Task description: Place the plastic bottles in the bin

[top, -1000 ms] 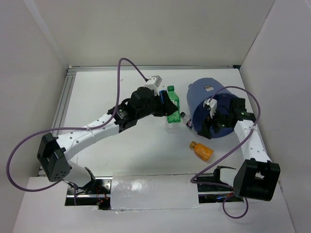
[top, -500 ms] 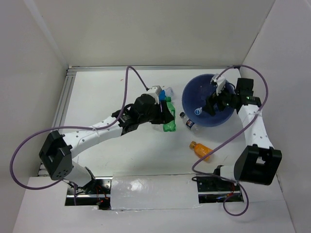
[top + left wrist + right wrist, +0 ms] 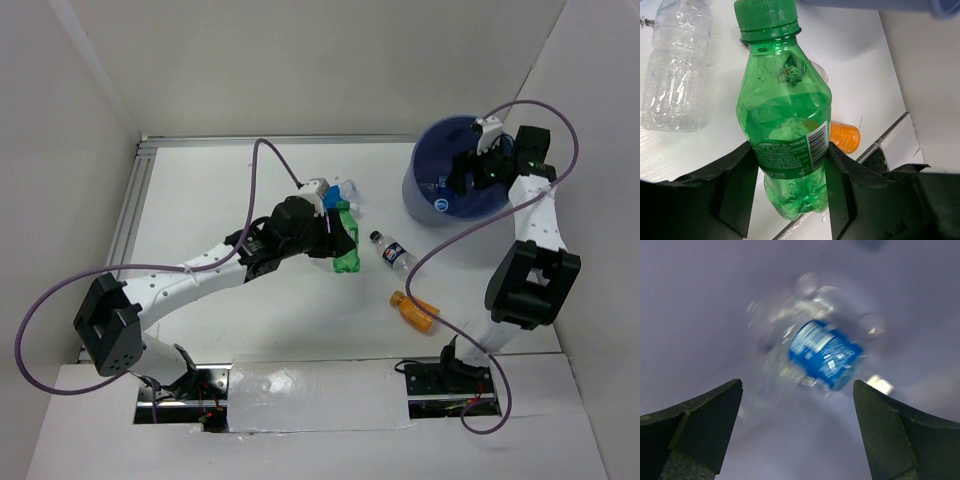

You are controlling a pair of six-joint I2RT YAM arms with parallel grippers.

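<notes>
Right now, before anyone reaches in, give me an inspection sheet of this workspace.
Surface: white table, no spills seen.
Job's things: green bottle held; blue-labelled bottle inside blue bin; clear bottle, dark-labelled bottle, orange bottle lying on table.
Clutter: nothing seen.
Hands: left hand shut on green bottle; right hand open over bin.
Cables: purple cables loop loose on both sides.
Surroundings: white walls; metal rail at table's left edge.

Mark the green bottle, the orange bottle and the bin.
green bottle (image 3: pixel 785 115), left wrist view, body above the label.
orange bottle (image 3: pixel 424 318), top external view, its body.
bin (image 3: pixel 420 190), top external view, outer wall.
</notes>
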